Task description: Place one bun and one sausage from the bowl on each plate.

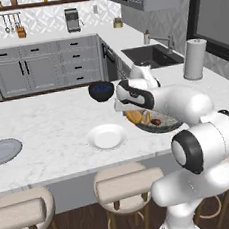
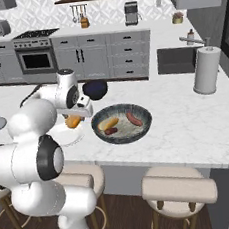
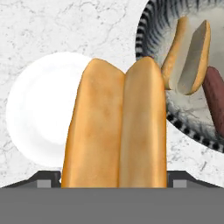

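The white marble counter (image 1: 48, 129) carries the white plate (image 3: 39, 109) beneath the hand, the dark-grey bowl (image 2: 145, 125) beside it, a blue bowl (image 1: 101, 90) beyond.

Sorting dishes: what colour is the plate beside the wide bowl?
Glossy white round plate, clearest in the left base view.

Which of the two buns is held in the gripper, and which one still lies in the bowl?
The bun between the fingers of the gripper is held, above the white plate. The other bun lies in the dark-grey bowl, beside the sausages.
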Robot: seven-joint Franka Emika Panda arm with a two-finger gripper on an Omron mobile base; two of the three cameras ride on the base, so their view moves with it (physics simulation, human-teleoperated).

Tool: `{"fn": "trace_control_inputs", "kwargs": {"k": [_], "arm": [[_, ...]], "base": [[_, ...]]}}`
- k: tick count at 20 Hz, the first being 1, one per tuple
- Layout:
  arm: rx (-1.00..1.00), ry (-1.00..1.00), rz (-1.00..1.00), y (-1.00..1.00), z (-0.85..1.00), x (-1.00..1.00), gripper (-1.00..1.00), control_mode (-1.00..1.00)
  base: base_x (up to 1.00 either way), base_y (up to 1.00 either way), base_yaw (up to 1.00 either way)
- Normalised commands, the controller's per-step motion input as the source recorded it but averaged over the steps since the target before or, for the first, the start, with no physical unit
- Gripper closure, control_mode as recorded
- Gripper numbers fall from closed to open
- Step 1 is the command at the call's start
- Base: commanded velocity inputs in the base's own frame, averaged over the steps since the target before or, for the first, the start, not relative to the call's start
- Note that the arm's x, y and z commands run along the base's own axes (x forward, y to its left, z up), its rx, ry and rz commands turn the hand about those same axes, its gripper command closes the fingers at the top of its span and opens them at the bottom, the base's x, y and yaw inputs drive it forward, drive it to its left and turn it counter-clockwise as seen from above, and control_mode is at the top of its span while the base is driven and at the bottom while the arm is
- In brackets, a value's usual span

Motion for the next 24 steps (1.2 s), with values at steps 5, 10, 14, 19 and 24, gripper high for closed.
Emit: {"fn": "trace_control_inputs", "kwargs": {"k": [5,10,14,19,24], "arm": [[-0.02,0.07,0.0,1.0,-0.09,0.23,1.0,-1.0],[0.02,0.05,0.0,0.85,-0.39,0.28,1.0,-1.0],[-0.05,0.04,0.0,0.49,-0.43,0.29,1.0,-1.0],[-0.07,0.01,0.0,0.18,-0.46,0.25,1.0,-1.0],[0.0,0.02,0.0,0.04,-0.52,0.07,1.0,-1.0]], "base": [[0.0,0.0,0.0],[0.0,0.0,0.0],[0.0,0.0,0.0],[0.0,0.0,0.0],[0.0,0.0,0.0]]}}
